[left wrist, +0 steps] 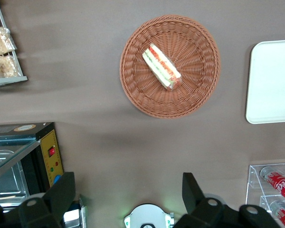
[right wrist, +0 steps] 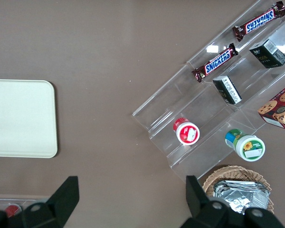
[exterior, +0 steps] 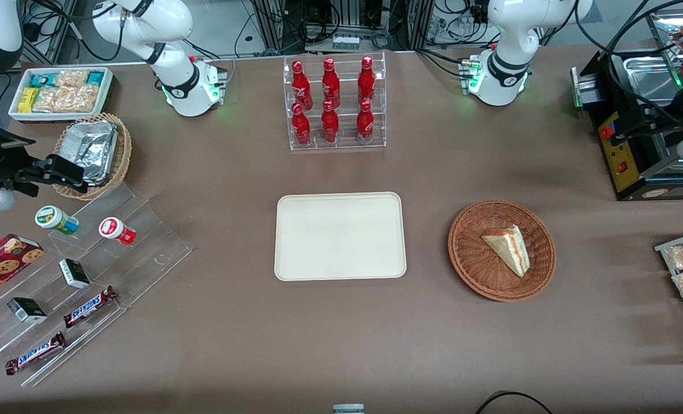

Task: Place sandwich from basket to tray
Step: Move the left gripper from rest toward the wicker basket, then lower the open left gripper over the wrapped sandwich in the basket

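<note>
Brown cloth covers the tabletop [exterior: 232,356], seen from the front with cables and racks along the upper edge of the frame. At the centre lies the tray [exterior: 340,236], cream and bare. In the right half of the frame, level with the tray, sits the basket [exterior: 501,249], and the sandwich [exterior: 508,248] lies in it on its side, filling edge turned toward the frame's right. Tray and basket stand apart, brown cloth between them. Above the tray, toward the upper middle, a clear rack holds red bottles [exterior: 333,101].

The gripper [left wrist: 126,192] shows in the left wrist view, high above the tabletop, well clear of the basket [left wrist: 170,65] and sandwich [left wrist: 161,67]. Its fingers [left wrist: 61,194] stand wide apart, holding nothing.
</note>
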You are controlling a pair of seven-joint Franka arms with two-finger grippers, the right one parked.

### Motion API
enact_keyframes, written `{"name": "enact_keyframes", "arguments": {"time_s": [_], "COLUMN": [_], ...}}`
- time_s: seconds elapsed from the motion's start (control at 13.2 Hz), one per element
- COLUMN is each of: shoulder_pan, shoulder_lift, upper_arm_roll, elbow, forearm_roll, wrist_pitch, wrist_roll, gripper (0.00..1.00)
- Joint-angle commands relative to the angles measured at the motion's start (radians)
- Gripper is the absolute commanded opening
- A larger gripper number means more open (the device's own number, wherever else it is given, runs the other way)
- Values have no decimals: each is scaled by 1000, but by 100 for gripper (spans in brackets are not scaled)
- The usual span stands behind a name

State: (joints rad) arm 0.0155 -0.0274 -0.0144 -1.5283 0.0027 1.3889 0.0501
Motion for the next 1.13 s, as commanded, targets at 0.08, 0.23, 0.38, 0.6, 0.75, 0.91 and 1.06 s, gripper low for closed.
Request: {"name": "enact_keyframes", "arguments": {"time_s": [0.08, 0.23, 0.38, 0.6, 0.75, 0.91, 1.06], "shoulder_pan": [-20, -20, -19, -19, -20, -25, -31], "shoulder_lift": [24, 44, 76, 145, 168, 213, 233], "upper_arm_roll": [-2, -2, 1, 1, 1, -1, -1], "elbow": [37, 34, 34, 19, -25, -61, -113], "forearm_roll": [23, 28, 39, 49, 31, 30, -12], "wrist_pitch": [-16, -5, 4, 77, 160, 223, 310], "wrist_roll": [-18, -19, -42, -214, -361, -513, -655], "gripper": [99, 99, 99, 99, 99, 99, 99]}}
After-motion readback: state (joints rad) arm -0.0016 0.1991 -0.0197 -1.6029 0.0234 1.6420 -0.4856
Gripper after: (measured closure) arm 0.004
